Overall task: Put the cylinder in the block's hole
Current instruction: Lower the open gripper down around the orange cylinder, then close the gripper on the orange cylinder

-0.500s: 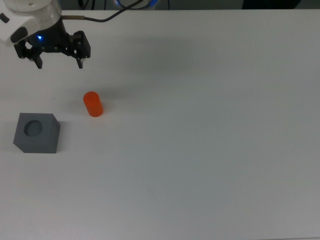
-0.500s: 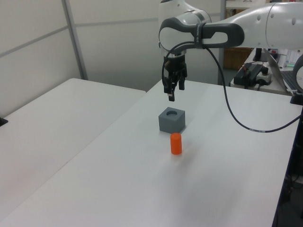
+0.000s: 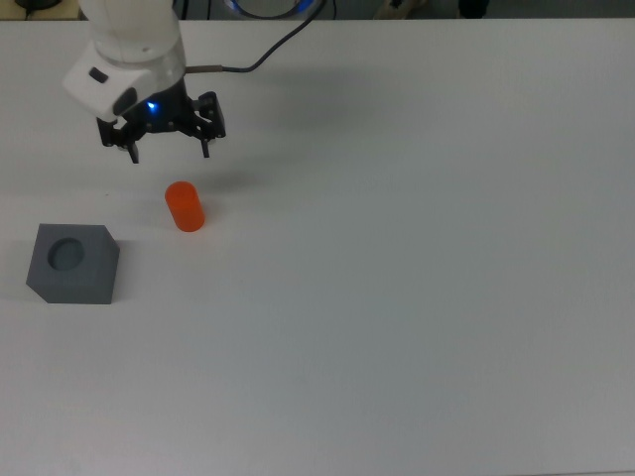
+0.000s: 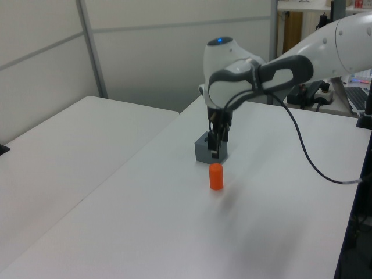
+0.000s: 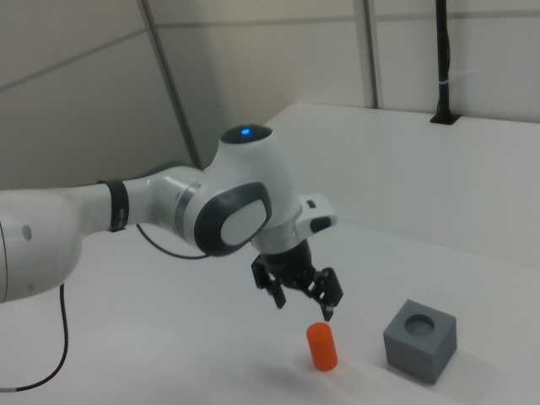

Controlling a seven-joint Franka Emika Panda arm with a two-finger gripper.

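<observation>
A: Item one, the cylinder [image 3: 185, 206]?

B: Orange-red, upright on the white worktop [image 3: 417, 297], untouched. In the top view it stands just right of and a little beyond the block [image 3: 72, 264], with a clear gap between them.

A: The block?

B: Dark grey cube, near the top view's left edge. The hole [image 3: 67, 254] in its top face is empty.

A: The gripper [image 3: 169, 152]?

B: Fingers spread apart, holding nothing. It hangs above the worktop, close over the cylinder but not touching it, as the right view [image 5: 305, 308] shows.

A: Step in hand?

B: By my reading, the approach to the pick. The next move calls for centring the fingers over the cylinder, lowering around its sides and closing; carrying it to the hole comes after.

A: Brands, labels, writing?

B: None legible. Only a blue indicator light [image 3: 151, 107] on the arm.
</observation>
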